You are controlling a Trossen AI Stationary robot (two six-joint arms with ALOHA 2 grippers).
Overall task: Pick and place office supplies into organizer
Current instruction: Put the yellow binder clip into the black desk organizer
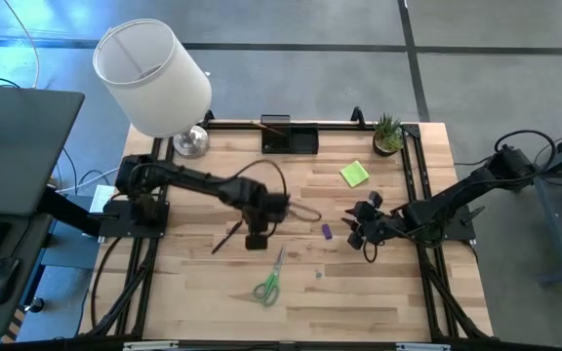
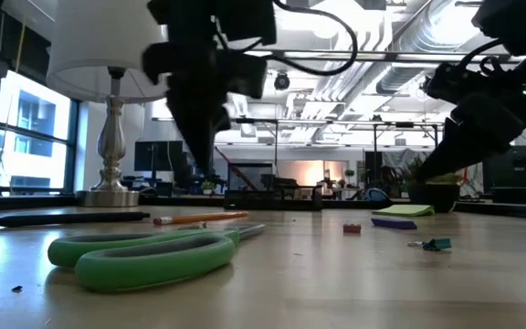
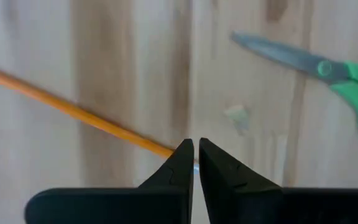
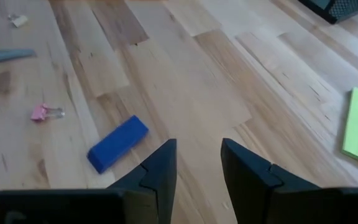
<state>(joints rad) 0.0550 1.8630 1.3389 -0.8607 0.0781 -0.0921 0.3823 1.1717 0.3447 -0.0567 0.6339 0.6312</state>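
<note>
Table (image 1: 398,292): pale wood planks, visible grain, matt. Scissors (image 1: 267,283): grey metal blades, smooth green plastic handles with slight sheen. Pencil (image 3: 79,114): orange painted wood. Sticky-note pad (image 1: 354,174): lime-green paper, matt. Lamp (image 1: 154,78): white cloth-like shade, polished metal base. Organizer (image 1: 291,138): black, matt.

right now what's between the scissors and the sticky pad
In the high view, a small purple block lies on the bare wood between the scissors and the sticky pad; nothing else clearly shows.

The wooden table (image 1: 388,292) carries scissors (image 1: 268,282), a pencil (image 2: 199,218), sticky notes (image 1: 354,174), organizer (image 1: 289,137), lamp (image 1: 154,83) and plant (image 1: 388,133).
</note>
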